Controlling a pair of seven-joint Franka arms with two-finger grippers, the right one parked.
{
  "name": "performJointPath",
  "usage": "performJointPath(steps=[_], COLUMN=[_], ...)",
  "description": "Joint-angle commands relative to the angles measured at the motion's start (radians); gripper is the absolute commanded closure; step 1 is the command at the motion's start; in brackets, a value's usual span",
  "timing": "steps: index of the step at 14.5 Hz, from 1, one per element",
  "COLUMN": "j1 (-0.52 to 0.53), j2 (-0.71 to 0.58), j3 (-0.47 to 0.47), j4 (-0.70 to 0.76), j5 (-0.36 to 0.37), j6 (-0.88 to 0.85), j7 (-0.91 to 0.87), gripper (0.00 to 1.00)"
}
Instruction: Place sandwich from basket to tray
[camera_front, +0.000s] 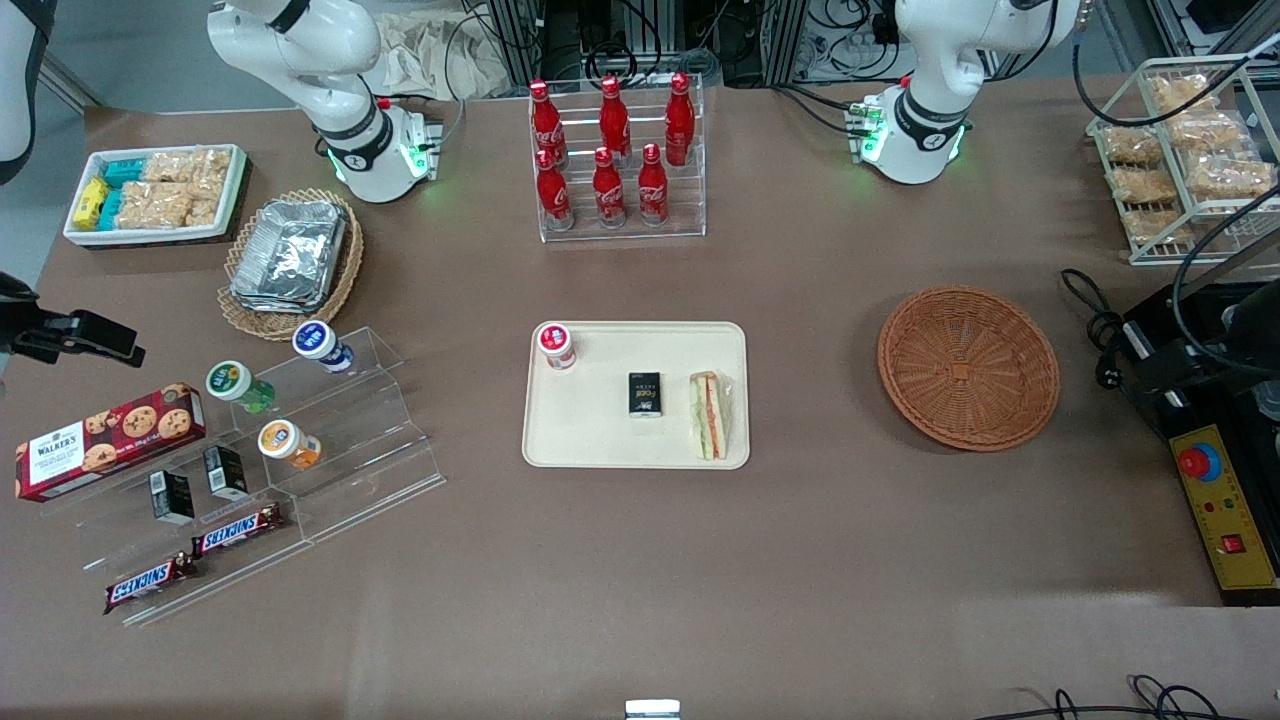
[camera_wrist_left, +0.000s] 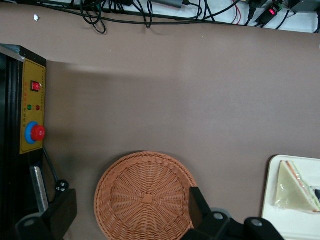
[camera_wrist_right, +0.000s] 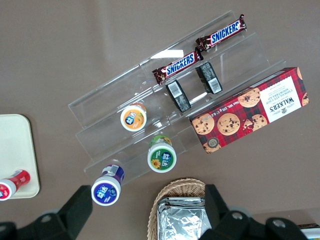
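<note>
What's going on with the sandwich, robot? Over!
Gripper open, empty, above the basket. Sandwich lying on the tray, beside a small black box. Basket empty. Nothing in the way.

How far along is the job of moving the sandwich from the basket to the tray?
Done: the sandwich lies on the tray, beside a small black box, and the basket holds nothing. In hand: nothing; the gripper hangs above the basket, jaws open and apart from the sandwich. Left: nothing visible for the placement itself.
</note>
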Motion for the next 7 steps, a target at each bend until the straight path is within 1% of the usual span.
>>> performJointPath(steps=[1, 3, 5, 7], j1=[0.014, 0.028, 0.025, 0.011], j2=[0.006, 0.006, 0.003, 0.004], j3=[-0.015, -0.017, -0.023, -0.034], j4=[0.025, 0.014, -0.004, -0.020], j5=[-0.014, -0.029, -0.049, -0.054], j6=[-0.032, -0.042, -0.049, -0.045], j7=[0.026, 0.015, -0.040, -0.095], gripper=[0.01, 0.01, 0.01, 0.01])
